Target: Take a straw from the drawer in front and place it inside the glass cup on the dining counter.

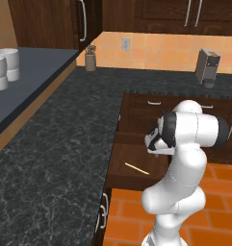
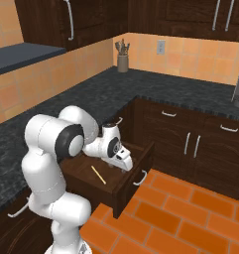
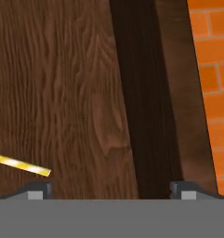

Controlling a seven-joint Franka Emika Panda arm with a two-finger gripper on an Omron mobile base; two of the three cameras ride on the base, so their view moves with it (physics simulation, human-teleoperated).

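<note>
Hovering wide-open gripper (image 3: 108, 188) above drawer, to one side of straw (image 3: 20, 165).

The arm (image 2: 51, 163) has a smooth, glossy white shell with thick round segments. Dark black bands sit at its joints. The hand (image 2: 113, 146) is white, and its two small fingers (image 3: 39, 188) are dark grey.

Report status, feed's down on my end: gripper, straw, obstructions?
Gripper open, empty, over open drawer. Straw flat on drawer floor, ungrasped. Nothing blocking it.

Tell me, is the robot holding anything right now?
Nothing is held. The gripper is open above the dark-brown wooden drawer; the thin pale-yellow straw lies loose inside.
</note>
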